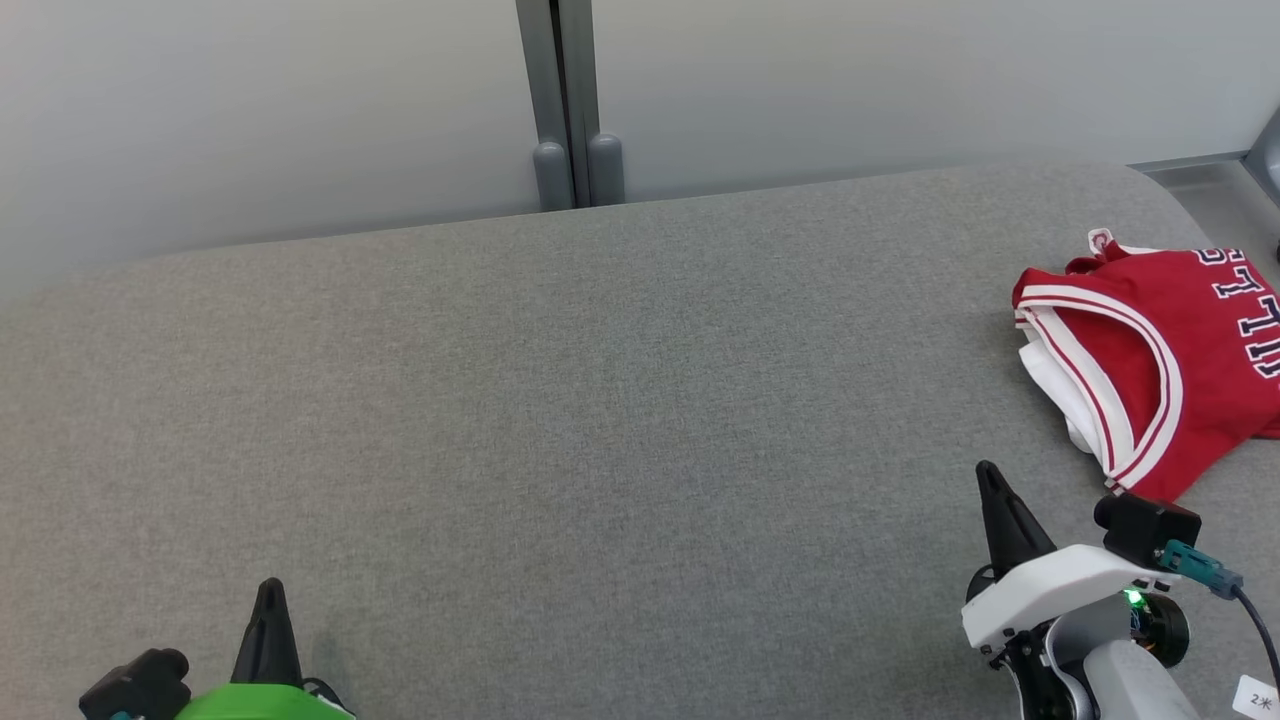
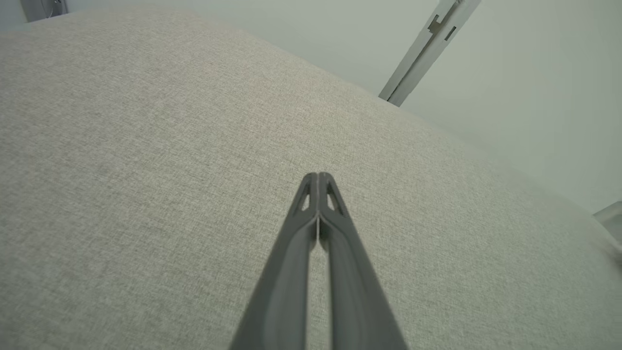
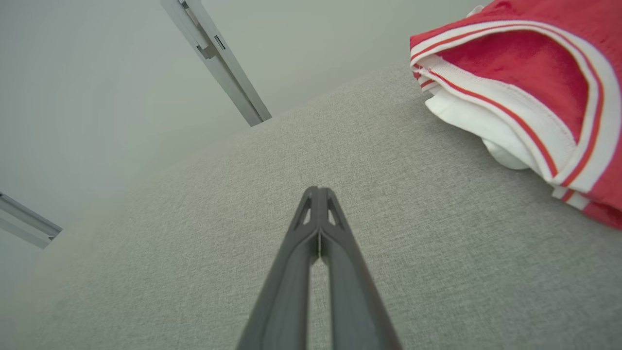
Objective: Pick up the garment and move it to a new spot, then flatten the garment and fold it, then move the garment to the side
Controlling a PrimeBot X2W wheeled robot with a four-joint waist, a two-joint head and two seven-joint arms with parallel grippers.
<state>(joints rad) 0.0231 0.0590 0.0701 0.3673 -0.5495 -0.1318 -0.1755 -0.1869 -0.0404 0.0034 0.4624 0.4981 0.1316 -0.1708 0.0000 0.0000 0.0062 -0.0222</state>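
where it lies bunched, the red jersey shows white trim.

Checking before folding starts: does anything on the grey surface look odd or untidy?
Only the red jersey: it lies bunched at the far right of the grey surface, with white fabric showing underneath.

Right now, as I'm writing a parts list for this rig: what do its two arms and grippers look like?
Left gripper: two long, dark, tapering fingers on a green shell, a black module beside it. Right gripper: same fingers, white shell over a grey forearm, black block with a teal plug and dark cable, a green light, a white tag.
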